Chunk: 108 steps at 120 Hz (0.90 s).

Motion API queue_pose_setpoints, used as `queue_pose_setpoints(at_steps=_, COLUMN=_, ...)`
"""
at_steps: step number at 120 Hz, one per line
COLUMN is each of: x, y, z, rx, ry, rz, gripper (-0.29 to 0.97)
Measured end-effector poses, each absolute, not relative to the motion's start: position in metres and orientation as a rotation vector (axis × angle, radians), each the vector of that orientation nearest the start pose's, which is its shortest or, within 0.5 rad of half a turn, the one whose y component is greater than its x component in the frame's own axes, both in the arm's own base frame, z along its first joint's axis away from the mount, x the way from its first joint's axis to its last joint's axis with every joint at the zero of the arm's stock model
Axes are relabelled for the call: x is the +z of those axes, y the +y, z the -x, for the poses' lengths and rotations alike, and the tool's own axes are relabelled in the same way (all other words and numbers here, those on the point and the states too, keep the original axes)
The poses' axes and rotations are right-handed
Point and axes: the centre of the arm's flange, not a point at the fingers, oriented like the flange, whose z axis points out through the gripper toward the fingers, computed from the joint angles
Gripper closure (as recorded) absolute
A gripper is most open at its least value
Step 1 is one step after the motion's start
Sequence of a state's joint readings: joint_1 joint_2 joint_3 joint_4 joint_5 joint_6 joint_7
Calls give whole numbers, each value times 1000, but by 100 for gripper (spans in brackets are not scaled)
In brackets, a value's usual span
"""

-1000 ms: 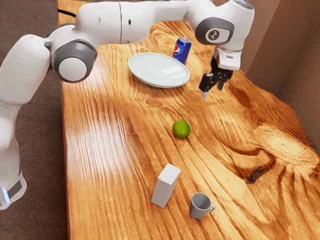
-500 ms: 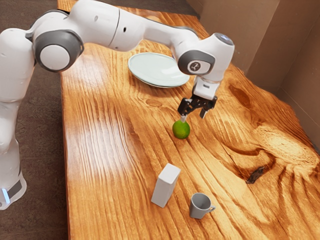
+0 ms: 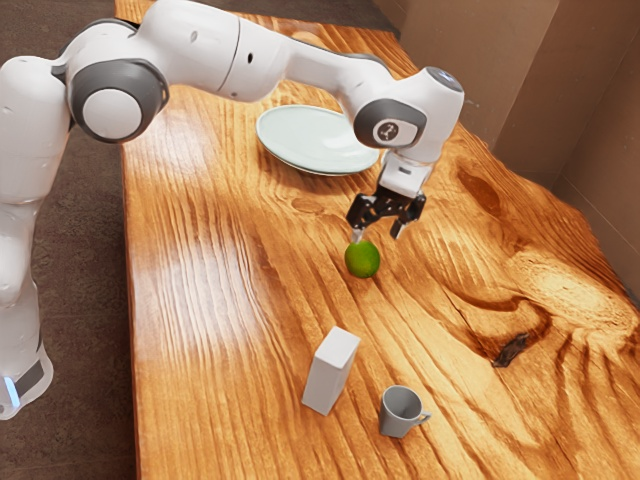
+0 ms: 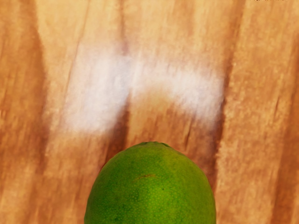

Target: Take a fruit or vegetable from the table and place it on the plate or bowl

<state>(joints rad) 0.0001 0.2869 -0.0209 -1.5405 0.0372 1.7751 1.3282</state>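
- Grey mug (image 3: pixel 401 411) stands upright at the near end of the wooden table (image 3: pixel 220 300), handle toward the exterior view's right.
- White box (image 3: pixel 331 370) stands upright just beside the mug, on the exterior view's left of it, apart from it.
- Dark mark (image 3: pixel 511 349) lies on the tabletop, further toward the exterior view's right, well apart from both.
- Lime (image 3: pixel 362 259) rests on the bare wood near mid-table, free of any dish. In the wrist view the lime (image 4: pixel 150 184) sits directly under the hand, with a pale glare patch on the wood beyond it.
- Gripper (image 3: pixel 376 230) hangs just above the lime, pointing down, fingers spread and holding nothing. One fingertip (image 3: pixel 357 235) is at the lime's top; cannot tell whether it touches. The other is clear of the fruit.
- White arm (image 3: pixel 250 55) reaches in from the exterior view's upper left.
- Pale plate (image 3: pixel 317 140) lies beyond the gripper, partly behind the arm, well apart from the lime.
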Motion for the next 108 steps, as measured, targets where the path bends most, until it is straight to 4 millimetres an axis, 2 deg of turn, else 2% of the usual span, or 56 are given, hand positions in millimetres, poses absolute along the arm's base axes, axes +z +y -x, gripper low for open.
queue_pose_setpoints(at_steps=46, x=465, y=-2, z=-635, rx=212, ry=2030, rz=2495, gripper=0)
queue_pose_setpoints(at_steps=83, x=434, y=-7, z=-645, rx=234, ry=2053, rz=2492, gripper=0)
queue_pose_setpoints(at_steps=108, x=423, y=-6, z=-652, rx=207, ry=2046, rz=2479, gripper=0)
